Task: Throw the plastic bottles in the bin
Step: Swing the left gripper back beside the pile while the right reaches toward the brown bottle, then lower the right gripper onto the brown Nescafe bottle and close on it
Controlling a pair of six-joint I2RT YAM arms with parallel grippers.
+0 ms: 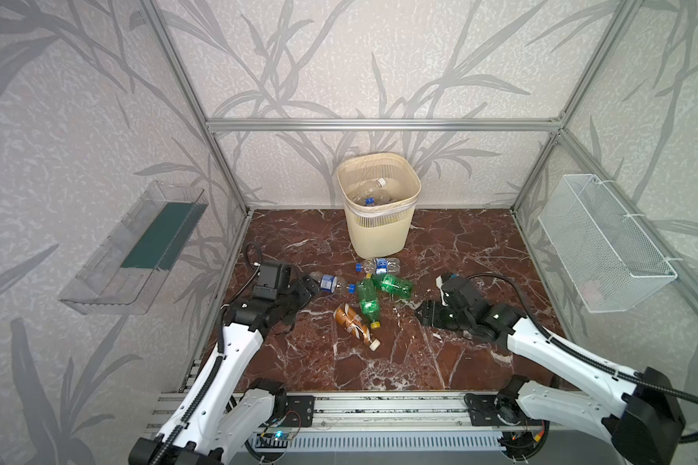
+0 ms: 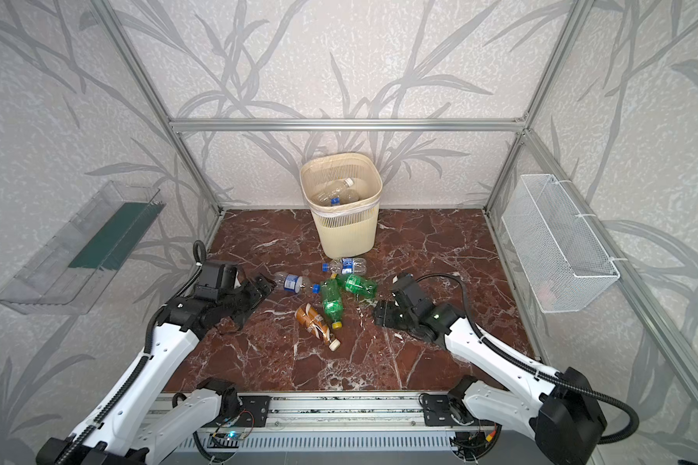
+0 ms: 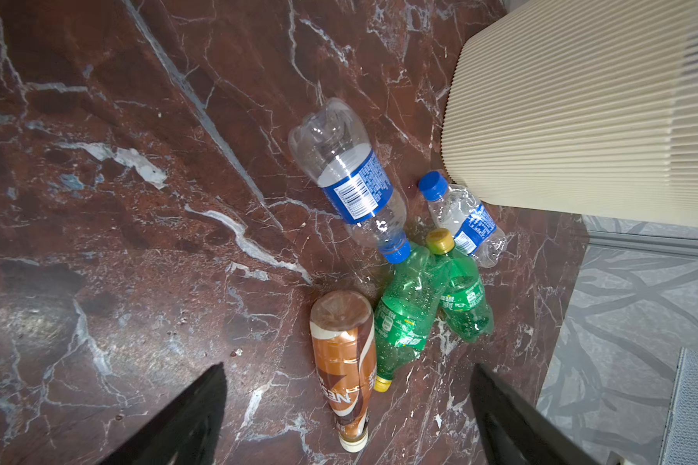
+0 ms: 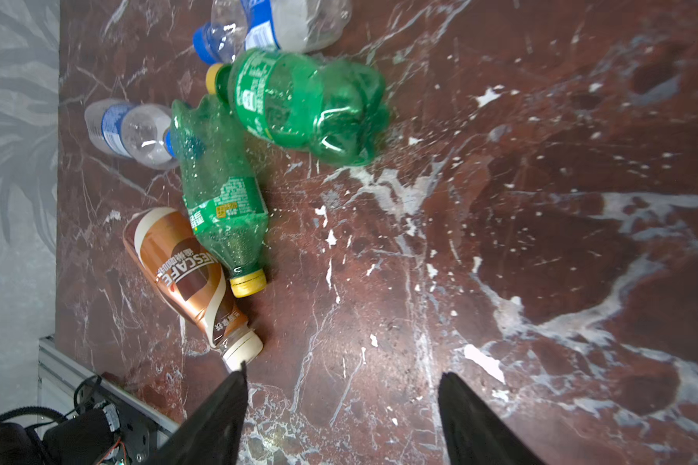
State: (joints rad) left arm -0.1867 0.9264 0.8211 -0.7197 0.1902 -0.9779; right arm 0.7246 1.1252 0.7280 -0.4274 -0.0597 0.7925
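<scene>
- On the red-brown marble-patterned tabletop (image 1: 460,249), we count five plastic bottles (image 2: 331,300) lying on their sides in one loose cluster in front of the cream-coloured ribbed plastic bin (image 1: 379,237).
- The bin stands upright at the far middle of the tabletop. Inside it we see at least two clear bottles in the bin (image 1: 373,191), one with a white cap and one with a blue cap.
- The small crumpled clear bottle with a blue label (image 1: 379,265) lies at the foot of the bin.
- The longer clear bottle with a blue label (image 1: 331,282) lies at the left of the cluster. Its blue cap touches the first green bottle with a yellow cap (image 1: 368,300).
- The second green bottle with a yellow cap (image 1: 393,284) rests its cap end against the base end of the first.
- The brown coffee bottle with a cream cap (image 1: 353,322) lies nearest the arm bases and touches the first green bottle.
- The left gripper (image 1: 305,288) hovers above the tabletop, near the base of the longer clear bottle. They do not touch. Its fingers (image 3: 202,406) stand wide apart and hold nothing.
- The right gripper (image 1: 422,314) hovers above the tabletop to the right of the cluster, apart from every bottle. Its fingers (image 4: 218,410) are spread with nothing between them.
</scene>
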